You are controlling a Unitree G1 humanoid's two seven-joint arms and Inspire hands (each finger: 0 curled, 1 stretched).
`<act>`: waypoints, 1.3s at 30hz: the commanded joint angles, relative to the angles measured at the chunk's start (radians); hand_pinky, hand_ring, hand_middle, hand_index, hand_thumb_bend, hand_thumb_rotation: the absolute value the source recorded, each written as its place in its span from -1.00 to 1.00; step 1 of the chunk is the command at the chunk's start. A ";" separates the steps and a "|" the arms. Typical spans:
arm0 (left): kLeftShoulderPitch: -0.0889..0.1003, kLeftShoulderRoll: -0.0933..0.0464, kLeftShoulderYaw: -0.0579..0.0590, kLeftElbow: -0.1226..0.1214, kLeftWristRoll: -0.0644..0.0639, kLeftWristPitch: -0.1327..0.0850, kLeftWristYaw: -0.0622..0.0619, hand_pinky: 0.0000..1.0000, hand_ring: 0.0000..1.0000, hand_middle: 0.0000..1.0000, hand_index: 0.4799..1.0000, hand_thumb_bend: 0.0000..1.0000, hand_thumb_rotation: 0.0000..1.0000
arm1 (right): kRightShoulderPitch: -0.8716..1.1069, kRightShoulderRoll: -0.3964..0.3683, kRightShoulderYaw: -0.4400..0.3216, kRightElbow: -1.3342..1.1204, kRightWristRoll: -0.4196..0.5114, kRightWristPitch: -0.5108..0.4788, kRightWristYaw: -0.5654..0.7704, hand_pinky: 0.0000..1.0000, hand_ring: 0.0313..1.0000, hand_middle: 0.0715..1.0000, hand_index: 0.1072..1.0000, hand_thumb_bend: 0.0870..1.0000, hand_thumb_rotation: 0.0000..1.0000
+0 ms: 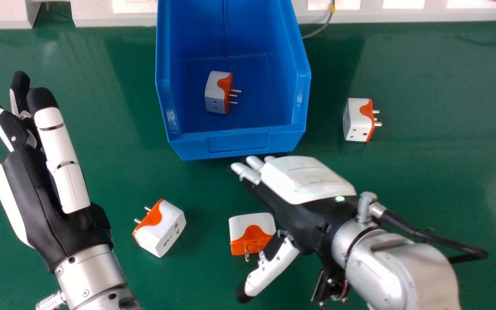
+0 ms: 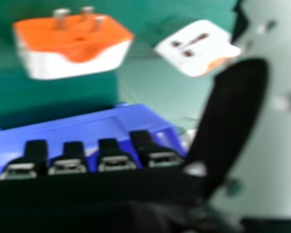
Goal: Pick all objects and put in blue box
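Note:
My right hand (image 1: 308, 193) is open, palm down, in front of the blue box (image 1: 237, 144). Between its thumb and palm edge lies a white-and-orange adapter (image 1: 252, 232), partly covered by the hand. A second adapter (image 1: 166, 230) rests on the table to the left of that one, and a third (image 1: 358, 120) right of the box. One more adapter (image 1: 218, 92) sits inside the box. My left hand (image 1: 45, 189) is open at the left side, holding nothing. In the right hand view, my right hand (image 2: 233, 111) shows with an adapter (image 2: 77, 46), another adapter (image 2: 196, 48) and the box (image 2: 87, 128).
Everything stands on a green table (image 1: 437, 181). Along its far edge runs a pale strip (image 1: 101, 21) with a grey cable (image 1: 323, 26) beside the box. Another cable (image 1: 429, 234) loops off my right wrist.

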State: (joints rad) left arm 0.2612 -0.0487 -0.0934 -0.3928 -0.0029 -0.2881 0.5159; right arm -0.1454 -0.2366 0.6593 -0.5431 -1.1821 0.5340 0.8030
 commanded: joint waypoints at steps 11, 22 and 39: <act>0.025 -0.093 -0.010 -0.022 0.003 -0.012 0.005 0.89 0.94 0.93 0.85 0.06 0.65 | -0.065 0.079 -0.049 0.250 0.092 -0.073 -0.077 0.77 1.00 1.00 0.83 0.88 -0.66; 0.031 -0.090 -0.008 -0.026 -0.001 -0.019 0.003 0.87 0.93 0.92 0.82 0.07 0.63 | -0.142 0.053 -0.070 0.537 0.220 -0.232 -0.284 0.64 0.95 0.94 0.66 0.79 -0.86; 0.031 -0.091 -0.009 -0.027 -0.005 -0.013 0.002 0.87 0.92 0.91 0.81 0.05 0.63 | -0.108 0.099 -0.092 0.643 0.329 -0.297 -0.592 -0.41 -0.20 -0.06 0.01 -0.12 -1.00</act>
State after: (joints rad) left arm 0.2829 -0.0484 -0.0928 -0.3983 -0.0067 -0.2892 0.5188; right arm -0.2629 -0.1454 0.5671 0.1175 -0.8665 0.2327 0.2118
